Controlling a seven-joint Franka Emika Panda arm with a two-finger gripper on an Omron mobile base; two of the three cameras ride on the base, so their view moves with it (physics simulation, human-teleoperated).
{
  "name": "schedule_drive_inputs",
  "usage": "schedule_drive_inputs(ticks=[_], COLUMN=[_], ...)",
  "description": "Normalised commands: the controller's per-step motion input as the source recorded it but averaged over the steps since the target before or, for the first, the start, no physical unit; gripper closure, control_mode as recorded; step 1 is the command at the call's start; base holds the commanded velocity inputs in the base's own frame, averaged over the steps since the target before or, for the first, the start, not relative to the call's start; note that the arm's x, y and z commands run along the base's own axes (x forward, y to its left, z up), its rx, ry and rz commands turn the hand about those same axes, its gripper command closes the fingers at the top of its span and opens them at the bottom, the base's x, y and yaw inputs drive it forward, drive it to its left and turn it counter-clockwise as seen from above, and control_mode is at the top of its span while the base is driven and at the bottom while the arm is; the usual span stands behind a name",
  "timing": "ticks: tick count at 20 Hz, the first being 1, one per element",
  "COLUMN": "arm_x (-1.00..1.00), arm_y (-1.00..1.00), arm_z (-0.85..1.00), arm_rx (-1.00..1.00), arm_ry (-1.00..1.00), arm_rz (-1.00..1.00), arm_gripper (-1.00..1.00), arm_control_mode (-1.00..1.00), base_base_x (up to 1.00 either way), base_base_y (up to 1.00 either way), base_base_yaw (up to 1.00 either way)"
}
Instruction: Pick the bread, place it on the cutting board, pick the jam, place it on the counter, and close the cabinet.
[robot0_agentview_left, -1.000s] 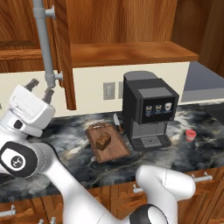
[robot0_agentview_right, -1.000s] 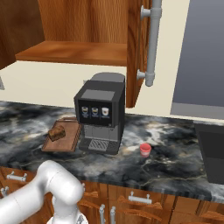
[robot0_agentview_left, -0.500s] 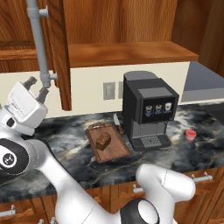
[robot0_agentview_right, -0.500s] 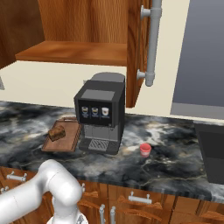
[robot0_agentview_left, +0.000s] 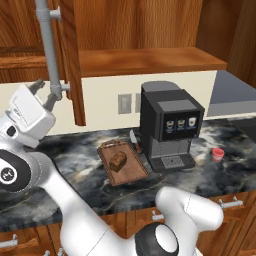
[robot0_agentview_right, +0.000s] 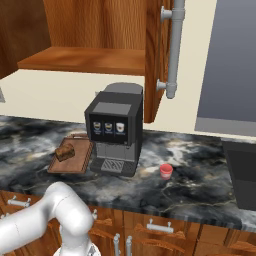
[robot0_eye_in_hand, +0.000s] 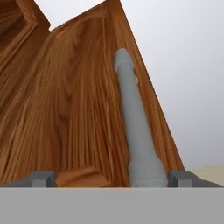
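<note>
Kitchen: rendered scene, cream back wall, reddish-brown wood all round, low drawers with short silver handles under the worktop.
Cabinet (robot0_agentview_left: 140, 30): big wall unit, reddish-brown. One door (robot0_agentview_left: 70, 60) swung out edge-on to the left base camera, so not closed. Open shelf floor visible behind it above the coffee machine.
Counter (robot0_agentview_right: 200, 170): long dark marble with pale veins, runs the full width of both base views.
Arm: white, rises lower right in left base view, reaches up and left toward the open door.
Coffee machine (robot0_agentview_left: 170, 125): dark box, three small buttons on front, drip tray at base. Stands on counter just right of the board.
Door handle (robot0_agentview_left: 49, 47): long vertical grey tube on the open door's edge. In hand view it runs up from between the fingertips.
Cutting board (robot0_agentview_left: 122, 162): flat on counter, handle end toward the wall, left of the coffee machine and nearly touching it.
Gripper (robot0_eye_in_hand: 111, 179): up at the lower end of the handle, jaws spread wide, one tip either side of the tube, not clamped on it. Contact with tube: cannot tell.
Bread (robot0_agentview_left: 118, 161): dark brown chunk, lying on the board, roughly mid-board.
Jam (robot0_agentview_right: 166, 171): small red jar, upright on counter, right of the coffee machine, well apart from board.
Wall outlet (robot0_agentview_left: 125, 103): pale plate on back wall, left of the machine.
</note>
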Motion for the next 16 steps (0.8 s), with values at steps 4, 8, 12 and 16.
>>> schedule_drive_inputs(ticks=[4, 8, 12, 16], arm_x=[0.00, -0.04, -0.09, -0.02], arm_y=[-0.39, -0.42, -0.46, -0.59], arm_z=[0.33, 0.25, 0.27, 0.25], arm_rx=[0.05, 0.04, 0.04, 0.06], arm_ry=[0.00, 0.00, 0.00, 0.00], arm_rz=[0.00, 0.00, 0.00, 0.00], arm_gripper=[-1.00, -1.00, -1.00, -1.00], arm_control_mode=[-1.00, -1.00, -1.00, -1.00], base_base_x=[0.00, 0.00, 0.00, 0.00], base_base_y=[0.00, 0.00, 0.00, 0.00], base_base_yaw=[0.00, 0.00, 0.00, 0.00])
